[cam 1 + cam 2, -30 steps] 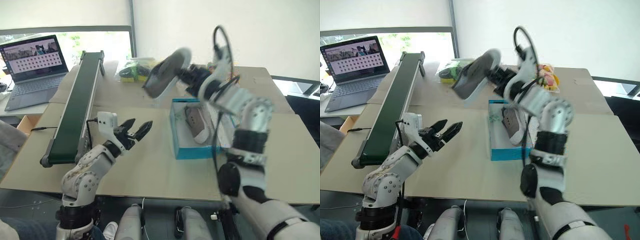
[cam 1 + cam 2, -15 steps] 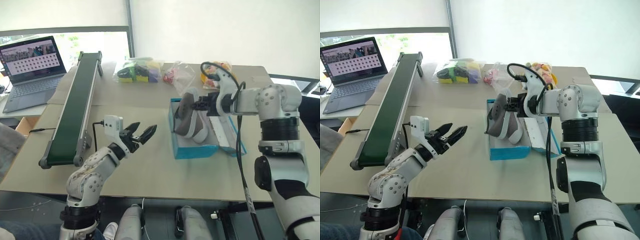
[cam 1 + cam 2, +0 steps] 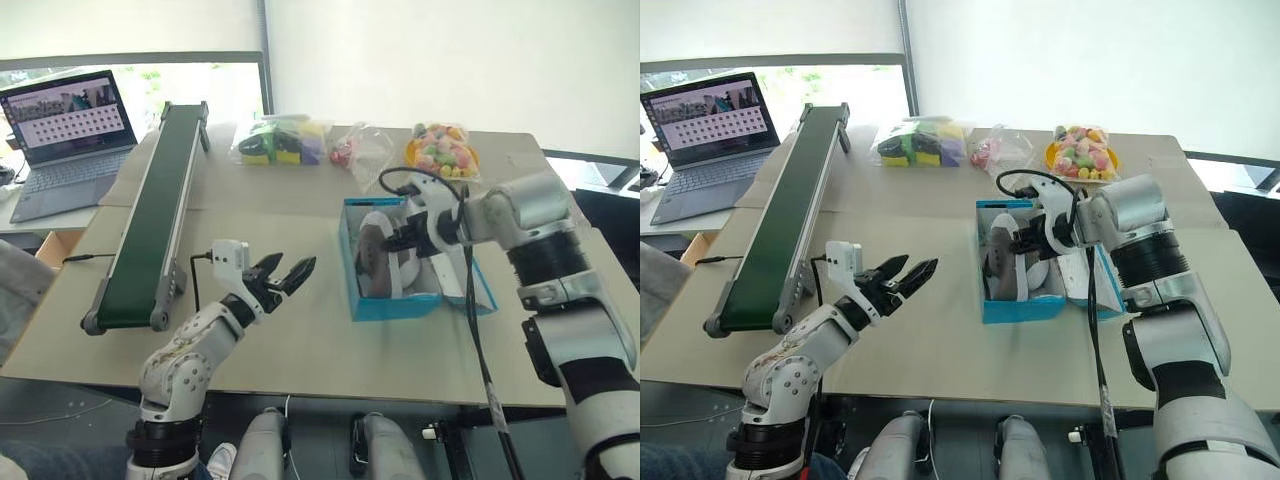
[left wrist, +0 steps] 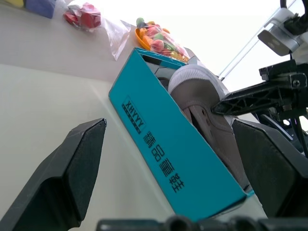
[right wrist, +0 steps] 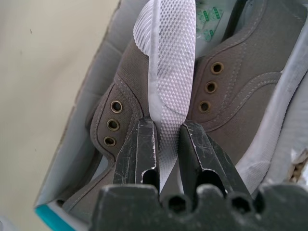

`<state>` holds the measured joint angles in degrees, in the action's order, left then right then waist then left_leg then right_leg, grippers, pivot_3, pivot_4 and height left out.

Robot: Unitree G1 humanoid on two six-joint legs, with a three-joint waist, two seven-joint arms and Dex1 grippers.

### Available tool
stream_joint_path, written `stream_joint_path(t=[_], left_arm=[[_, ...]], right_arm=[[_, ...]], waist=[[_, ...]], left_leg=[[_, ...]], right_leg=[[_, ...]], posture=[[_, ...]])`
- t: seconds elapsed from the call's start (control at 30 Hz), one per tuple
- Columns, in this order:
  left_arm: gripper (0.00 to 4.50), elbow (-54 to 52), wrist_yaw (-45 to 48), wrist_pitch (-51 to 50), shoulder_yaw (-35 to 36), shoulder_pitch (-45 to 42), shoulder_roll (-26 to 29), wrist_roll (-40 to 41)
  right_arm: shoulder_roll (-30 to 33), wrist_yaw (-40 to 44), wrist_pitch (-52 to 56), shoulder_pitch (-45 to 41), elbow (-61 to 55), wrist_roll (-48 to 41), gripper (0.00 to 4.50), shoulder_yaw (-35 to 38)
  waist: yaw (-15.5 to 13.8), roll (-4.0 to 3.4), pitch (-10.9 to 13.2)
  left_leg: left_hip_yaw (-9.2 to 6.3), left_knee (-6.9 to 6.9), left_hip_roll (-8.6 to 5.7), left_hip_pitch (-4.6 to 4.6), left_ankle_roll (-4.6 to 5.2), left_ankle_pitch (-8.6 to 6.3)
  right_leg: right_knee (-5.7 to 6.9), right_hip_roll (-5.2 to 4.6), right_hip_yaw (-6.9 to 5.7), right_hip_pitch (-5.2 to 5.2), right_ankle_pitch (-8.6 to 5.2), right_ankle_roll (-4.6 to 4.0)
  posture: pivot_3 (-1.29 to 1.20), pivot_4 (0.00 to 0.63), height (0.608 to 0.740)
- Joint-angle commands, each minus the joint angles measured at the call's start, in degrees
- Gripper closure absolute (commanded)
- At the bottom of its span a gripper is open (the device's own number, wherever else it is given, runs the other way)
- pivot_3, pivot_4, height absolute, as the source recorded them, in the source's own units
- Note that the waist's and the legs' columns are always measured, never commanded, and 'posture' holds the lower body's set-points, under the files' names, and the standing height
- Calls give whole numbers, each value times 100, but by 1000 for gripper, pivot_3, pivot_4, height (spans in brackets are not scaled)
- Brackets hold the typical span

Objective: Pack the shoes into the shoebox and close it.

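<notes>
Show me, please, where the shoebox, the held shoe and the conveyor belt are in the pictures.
shoebox [image 3: 398, 304], left eye view: on its blue front wall.
held shoe [image 5: 169, 67], right wrist view: on its white textured sole edge.
conveyor belt [image 3: 152, 212], left eye view: on the middle of its dark green belt.

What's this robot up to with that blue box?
It is packing shoes. Its right pincer is shut on a grey shoe, holding it inside the open blue shoebox, where the other shoe already lies. The left pincer hovers open and empty over the table beside the box. The lid is not closed yet.
</notes>
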<state>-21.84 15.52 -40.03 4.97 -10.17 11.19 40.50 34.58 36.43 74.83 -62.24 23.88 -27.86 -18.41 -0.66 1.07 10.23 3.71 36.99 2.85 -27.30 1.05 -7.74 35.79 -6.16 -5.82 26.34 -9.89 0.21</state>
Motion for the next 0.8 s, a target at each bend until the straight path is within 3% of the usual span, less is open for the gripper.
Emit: stream_joint_path(t=[0.03, 0.1, 0.17, 0.23, 0.47, 0.67, 0.8], left_arm=[[41, -338, -46, 56, -13, 81, -43, 40], [41, -349, -65, 63, -21, 106, -49, 24], [0, -358, -79, 65, -19, 113, -49, 22], [0, -351, -79, 68, -14, 110, -36, 25], [0, -282, 41, 37, -40, 19, 96, 18], [0, -230, 498, -19, -265, -85, 387, 29], [0, -106, 1032, -141, -581, -262, 712, 30]], right_arm=[[28, 224, -140, 110, -164, 255, 4099, -145], [-35, 228, -170, 191, -179, 348, 4099, -149], [-130, 142, -194, 248, -193, 424, 3267, -28], [-254, 59, -172, 257, -202, 446, 2786, 165], [-361, -229, -17, 35, -707, 465, 371, 778], [-329, -594, 512, -33, -1663, 229, 371, 1824], [-554, -818, 1365, 203, -2821, -173, 371, 3252]], waist=[[-1, 0, 0], [-5, 0, 0], [-11, 0, 0], [-5, 0, 0], [-8, 0, 0], [-10, 0, 0], [-26, -1, 0]], left_leg=[[0, 0, 0, 1, 0, 0], [0, 1, 0, 1, -1, 0], [-1, 2, 1, 2, -2, -1], [-1, 3, 1, 2, -3, -2], [0, 3, 1, 1, -2, -1], [0, 3, 1, 1, -3, -2], [0, 3, 1, 0, -4, -2]], right_leg=[[0, 0, 0, -1, 0, 0], [1, -1, -1, -1, 0, 0], [2, 0, -2, -2, 0, 0], [2, -1, -3, -3, 0, 0], [4, 0, -3, -1, 1, 1], [4, 0, -3, 0, 1, 0], [3, -2, -4, 0, 0, 0]], posture=[[0, 150, 701], [0, 150, 701], [0, 150, 701], [0, 150, 701], [0, 150, 701], [0, 150, 701], [0, 150, 701]])
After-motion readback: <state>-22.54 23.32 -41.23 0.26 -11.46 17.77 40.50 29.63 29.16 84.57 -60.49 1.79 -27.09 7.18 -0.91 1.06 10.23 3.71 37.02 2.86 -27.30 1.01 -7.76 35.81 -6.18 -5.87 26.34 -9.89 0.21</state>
